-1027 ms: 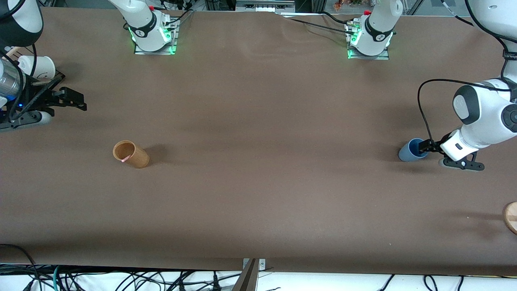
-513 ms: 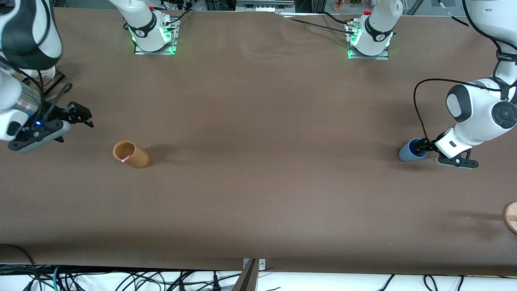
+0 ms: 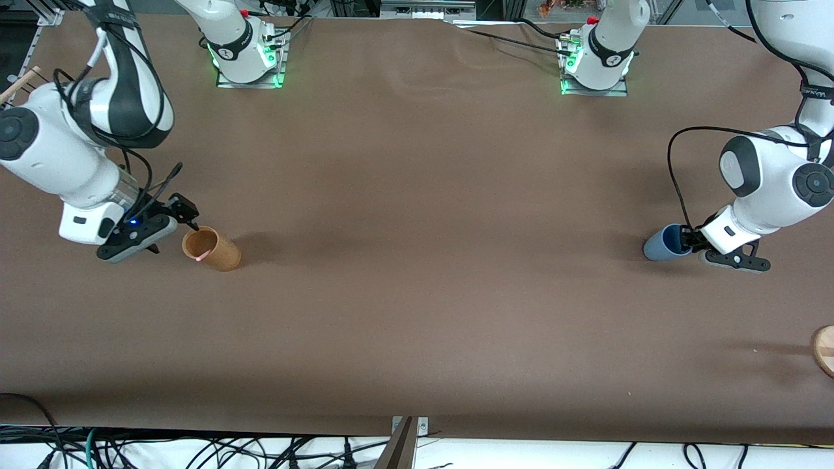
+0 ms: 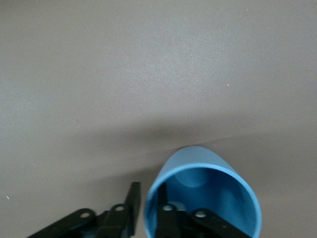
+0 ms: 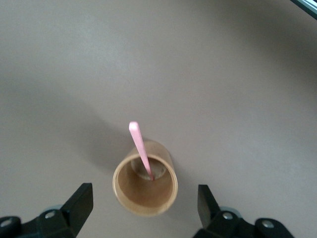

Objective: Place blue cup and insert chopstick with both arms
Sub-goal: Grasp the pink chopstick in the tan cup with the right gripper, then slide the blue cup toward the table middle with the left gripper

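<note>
The blue cup (image 3: 659, 247) stands on the table toward the left arm's end. My left gripper (image 3: 685, 240) is closing on the blue cup's wall, not yet pinching it: one finger is inside the rim and the other outside, as at the left gripper (image 4: 148, 210) in the wrist view. The pale-pink chopstick (image 3: 201, 255) leans inside a tan cup (image 3: 220, 253) toward the right arm's end. My right gripper (image 3: 182, 221) is above that cup and open. In the right wrist view the chopstick (image 5: 140, 148) and tan cup (image 5: 171, 186) lie between the right gripper's (image 5: 143, 193) spread fingers, untouched.
A round wooden object (image 3: 825, 350) shows at the edge of the view, toward the left arm's end and nearer the camera than the blue cup. A wooden stick (image 3: 19, 79) lies off the table at the right arm's end. The arm bases (image 3: 247, 62) stand along the farthest edge.
The right arm has swung in from the table's end and lowered its open gripper above the tan cup. The left gripper has nearly closed on the blue cup's wall.
</note>
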